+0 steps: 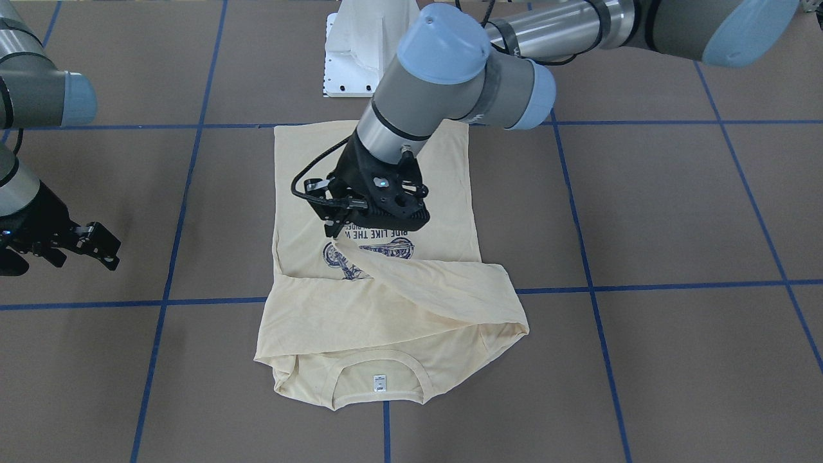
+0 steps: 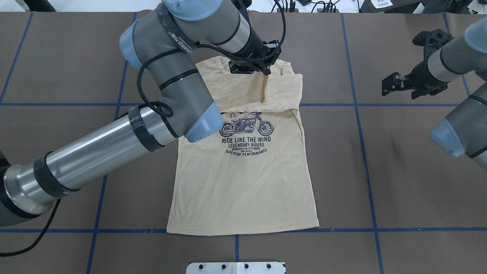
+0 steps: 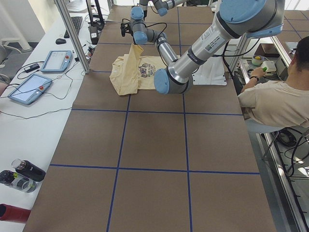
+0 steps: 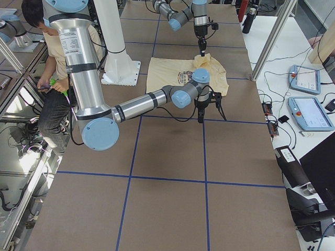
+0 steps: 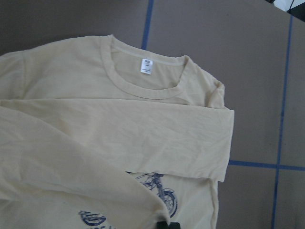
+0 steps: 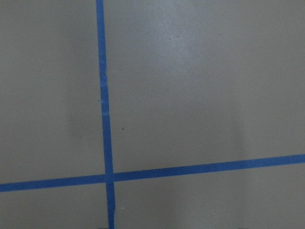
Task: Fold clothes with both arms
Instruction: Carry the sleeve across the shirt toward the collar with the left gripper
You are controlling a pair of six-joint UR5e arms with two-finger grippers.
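so far one sleeve (image 5: 143, 138) lies folded across the t-shirt (image 2: 243, 182); left gripper (image 1: 339, 226) pinches the other sleeve (image 1: 437, 283) aloft, right gripper (image 1: 96, 247) hangs spread apart, idle; body folds look undone.

This is a robotics lab, laid out as a test cell. A large brown table (image 3: 154, 140) is ruled into squares with blue tape (image 3: 154, 169). Two industrial arms work over it, the left arm (image 2: 95, 148) and the right arm (image 2: 452, 64), beside a white pedestal base (image 1: 366, 45). An aluminium frame post (image 3: 71, 34) stands at the table's far edge from the robot. On the white bench beyond it lie a teach pendant (image 3: 57, 60), a second pendant (image 3: 28, 88), a keyboard (image 3: 76, 24), a mouse (image 3: 59, 41) and trailing cables. An operator (image 3: 277, 99) sits on the robot's side of the table.
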